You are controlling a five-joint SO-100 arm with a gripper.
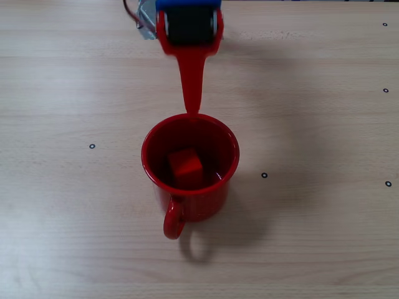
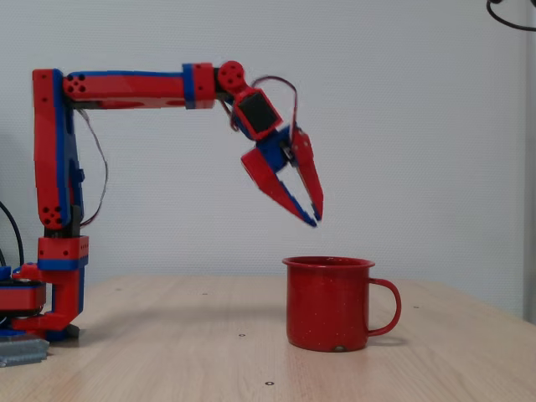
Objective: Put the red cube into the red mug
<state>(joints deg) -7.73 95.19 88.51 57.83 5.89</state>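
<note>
From the side, the arm [image 2: 126, 88] stands at the left end of the wooden table [image 2: 167, 335], its red and blue post rising from a base [image 2: 42, 306] by the table's edge. A loose cable [image 2: 99, 180] hangs down beside the post. The upper link runs level toward the right, then the wrist bends downward.

Further right, the gripper [image 2: 315, 213] hangs in the air, pointing down and to the right. Its two red fingers [image 2: 272, 180] spread apart near the wrist and draw close at the tips; nothing is between them, so it looks let go and empty. The tips sit clearly above the mug [image 2: 328, 303], just left of its middle, and do not touch it.

The mug stands upright on the table, right of centre in this view, with its loop handle [image 2: 387, 308] turned to the right.

From overhead, the gripper [image 1: 192, 111] shows as one long red finger coming down from the top edge, its tip over the far rim of the mug [image 1: 218, 205]. The cube [image 1: 185, 168] lies inside the mug on its bottom, a little left of centre, with one corner turned toward the handle side. Here the handle [image 1: 173, 221] points toward the lower edge of the picture. Small black ring marks [image 1: 92, 146] dot the table [image 1: 324, 237] around the mug.
</note>
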